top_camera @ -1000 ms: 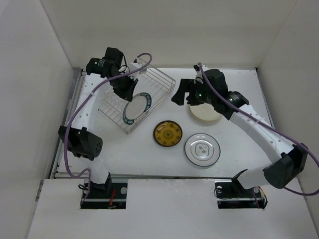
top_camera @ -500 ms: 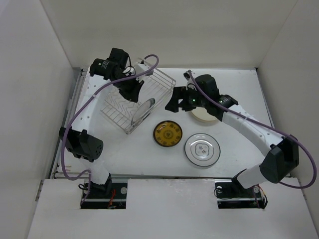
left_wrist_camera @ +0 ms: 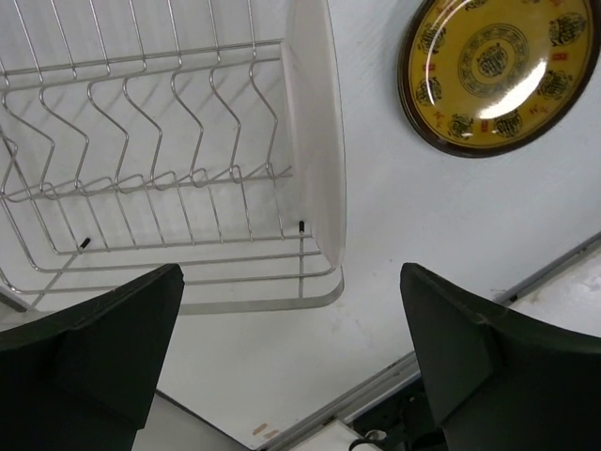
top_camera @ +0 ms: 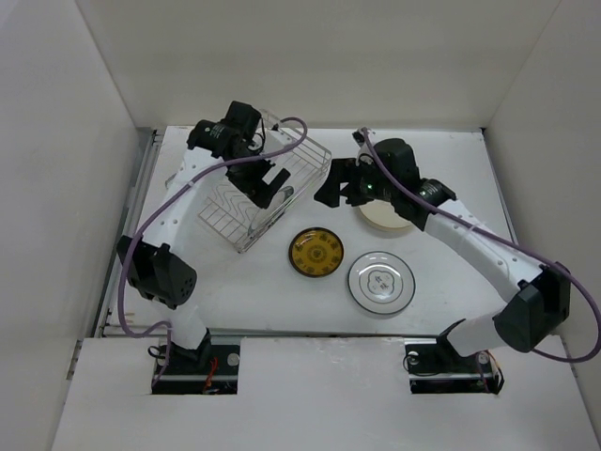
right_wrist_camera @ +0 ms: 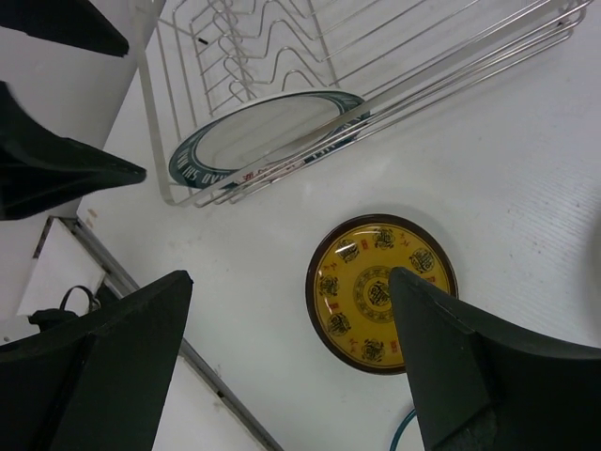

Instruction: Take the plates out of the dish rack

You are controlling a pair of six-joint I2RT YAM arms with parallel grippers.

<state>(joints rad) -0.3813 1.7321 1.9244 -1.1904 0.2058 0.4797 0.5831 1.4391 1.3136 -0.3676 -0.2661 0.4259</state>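
One plate (right_wrist_camera: 268,132), white with a teal rim, leans in the dish rack (right_wrist_camera: 244,47) just ahead of the right gripper (right_wrist_camera: 286,282) and under the left gripper (left_wrist_camera: 291,277), both gaping empty, so a careless pinch might snag wire and drag the rack.

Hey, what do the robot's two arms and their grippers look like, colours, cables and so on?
The two arms match. The left arm and right arm have white links joined by bulky black joint housings. A purple cable trails loosely along each arm. The left gripper and right gripper have broad, black, wedge-shaped fingers. No markings are readable.
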